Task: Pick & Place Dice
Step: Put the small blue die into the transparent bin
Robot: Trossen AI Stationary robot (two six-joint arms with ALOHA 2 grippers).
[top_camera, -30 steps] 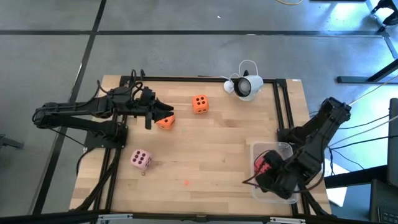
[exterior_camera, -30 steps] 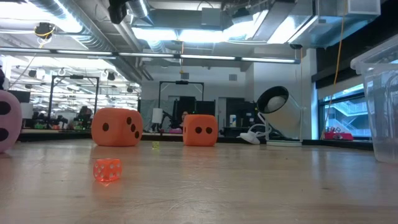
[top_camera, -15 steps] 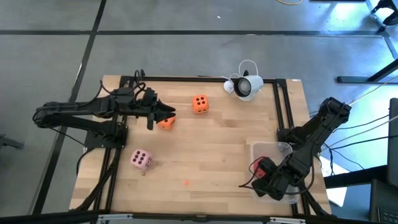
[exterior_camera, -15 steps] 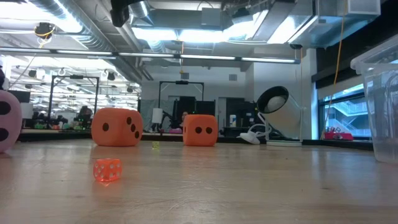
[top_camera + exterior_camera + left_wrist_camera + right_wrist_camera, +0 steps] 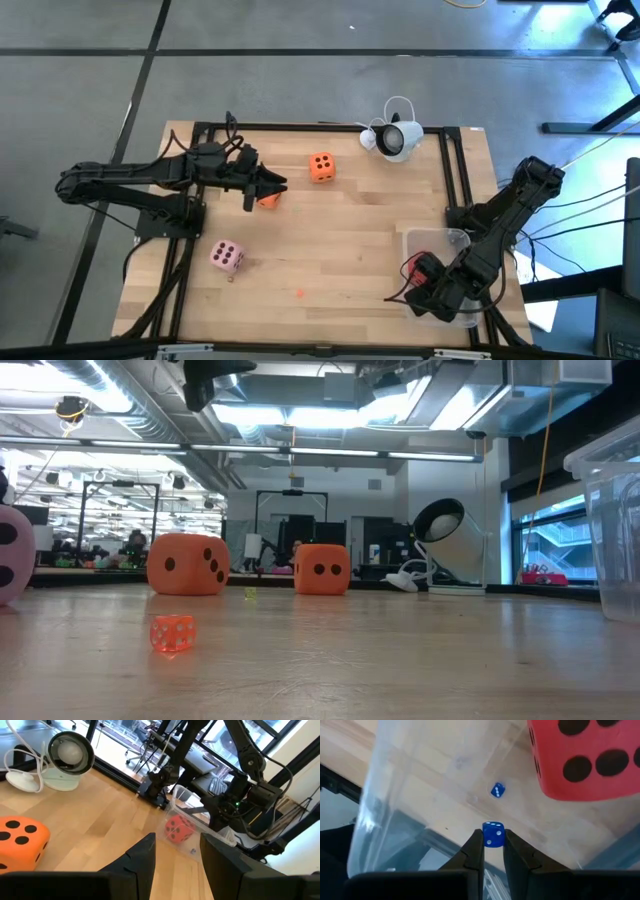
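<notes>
Two orange dice sit on the table: one (image 5: 320,167) (image 5: 322,569) (image 5: 20,842) near the far edge, the other (image 5: 264,200) (image 5: 187,564) partly under my left gripper (image 5: 272,188) (image 5: 177,840). That gripper is open and hovers well above it, showing only at the low view's top edge. The pale pink die (image 5: 227,257) (image 5: 10,555) lies near the left side. The red die (image 5: 415,268) (image 5: 178,828) (image 5: 585,757) rests inside the clear container (image 5: 448,240) (image 5: 395,795). My right gripper (image 5: 425,278) (image 5: 493,836) is over that container, shut on a small blue die. My right gripper pinches a small blue die (image 5: 493,827) between its two fingertips, one finger on each side face. The die is lifted clear above the floor of the clear container.
A second small blue die (image 5: 496,790) lies on the container floor beside the red die. A tiny translucent orange die (image 5: 300,294) (image 5: 172,632) sits on the table near the near edge. A white lamp with cable (image 5: 395,138) (image 5: 67,757) stands at the far edge.
My left gripper has moved toward the table's right and now stands over the nearer orange die. My right gripper moved down over the container, then held still. No die on the table has moved.
</notes>
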